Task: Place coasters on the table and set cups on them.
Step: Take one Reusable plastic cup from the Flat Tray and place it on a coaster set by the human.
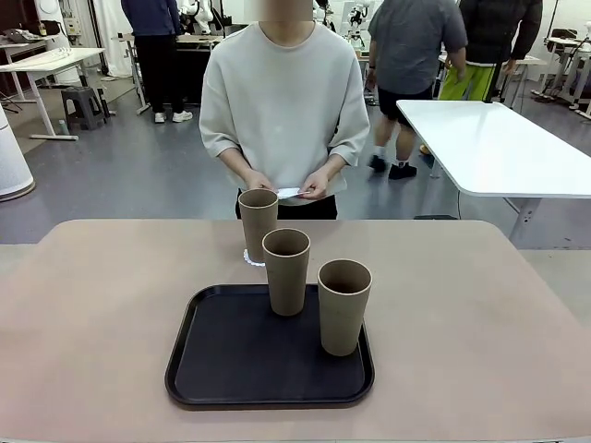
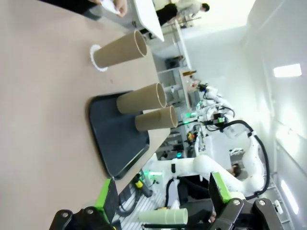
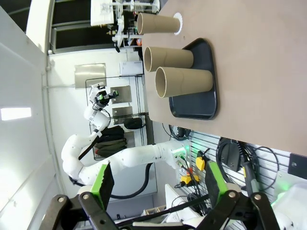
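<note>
Counting one cup (image 1: 258, 220) on its coaster (image 1: 250, 258), two cups (image 1: 286, 272) stand on the tray (image 1: 208, 369), the person seemingly holds spare coasters (image 1: 288, 193), and left gripper (image 2: 161, 191) and right gripper (image 3: 158, 181) gape empty.

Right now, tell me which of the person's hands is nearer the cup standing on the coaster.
The person's right hand: it sits just behind the rim of the cup on its coaster. The left hand is farther off to one side.
</note>
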Motion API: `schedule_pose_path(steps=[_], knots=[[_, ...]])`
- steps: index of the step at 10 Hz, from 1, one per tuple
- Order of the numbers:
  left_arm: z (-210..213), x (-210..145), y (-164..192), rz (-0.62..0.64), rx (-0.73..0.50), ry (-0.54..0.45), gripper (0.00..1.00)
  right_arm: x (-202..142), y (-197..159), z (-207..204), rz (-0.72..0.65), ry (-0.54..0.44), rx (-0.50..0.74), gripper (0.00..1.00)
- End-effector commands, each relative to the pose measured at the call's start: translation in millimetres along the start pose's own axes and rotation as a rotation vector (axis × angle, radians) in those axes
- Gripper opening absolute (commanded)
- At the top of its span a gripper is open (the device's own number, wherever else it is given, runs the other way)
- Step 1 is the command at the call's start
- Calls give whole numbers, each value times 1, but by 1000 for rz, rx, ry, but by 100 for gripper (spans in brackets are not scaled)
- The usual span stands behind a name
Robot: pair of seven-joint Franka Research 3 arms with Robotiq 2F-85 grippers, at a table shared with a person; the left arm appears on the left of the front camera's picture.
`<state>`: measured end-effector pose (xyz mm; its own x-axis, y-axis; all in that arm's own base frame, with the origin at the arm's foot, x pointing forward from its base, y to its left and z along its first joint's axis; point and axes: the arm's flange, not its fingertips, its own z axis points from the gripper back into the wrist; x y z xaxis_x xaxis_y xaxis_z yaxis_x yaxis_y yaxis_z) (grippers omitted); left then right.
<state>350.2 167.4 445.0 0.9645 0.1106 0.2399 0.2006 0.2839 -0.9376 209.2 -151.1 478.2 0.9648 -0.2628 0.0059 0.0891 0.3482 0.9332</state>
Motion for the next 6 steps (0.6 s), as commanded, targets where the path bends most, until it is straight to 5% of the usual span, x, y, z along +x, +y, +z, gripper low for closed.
schedule_pose_path(steps=[1,5,6], knots=[[21,-5,12,8,-59,-39,100,1,0,0,12,0,19,100],[31,-4,12,12,-107,43,100,1,0,0,12,0,19,100],[35,-10,15,49,-62,-30,100,1,0,0,12,0,19,100]])
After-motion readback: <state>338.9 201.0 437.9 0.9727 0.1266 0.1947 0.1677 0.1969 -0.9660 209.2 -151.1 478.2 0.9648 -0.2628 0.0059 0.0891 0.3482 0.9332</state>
